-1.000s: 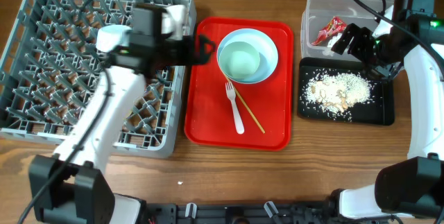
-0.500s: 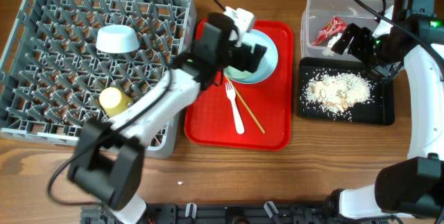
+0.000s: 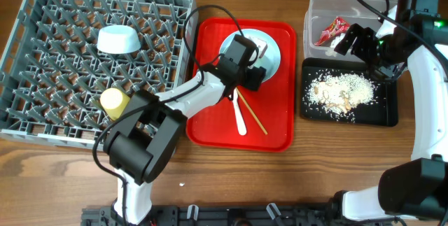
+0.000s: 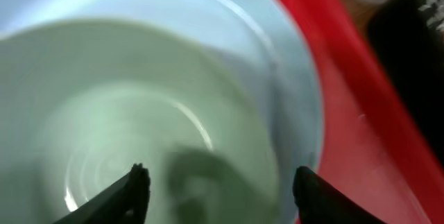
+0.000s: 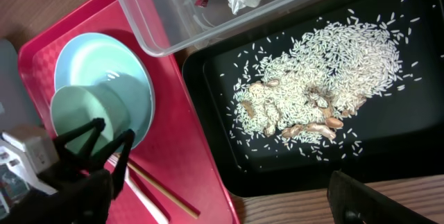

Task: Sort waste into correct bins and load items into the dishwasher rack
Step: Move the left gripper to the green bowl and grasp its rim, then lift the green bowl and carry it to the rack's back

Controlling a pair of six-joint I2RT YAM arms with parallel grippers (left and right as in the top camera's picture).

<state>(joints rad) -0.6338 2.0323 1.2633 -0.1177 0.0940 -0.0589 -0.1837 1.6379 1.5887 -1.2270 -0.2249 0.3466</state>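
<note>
The left gripper (image 4: 220, 186), fingers spread, hangs apparently just above the mint bowl (image 4: 139, 113) stacked on the plate (image 4: 277, 57), mid-worktop toward the far edge. It should straddle the rim before closing. The right gripper (image 3: 353, 43), at the far-right corner, is wide open and still.

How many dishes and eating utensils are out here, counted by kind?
Bowls: 2 (upturned bowl, upright bowl)
Plate: 1
Cup: 1
Fork: 1
Chopstick: 1
Total: 6
</note>
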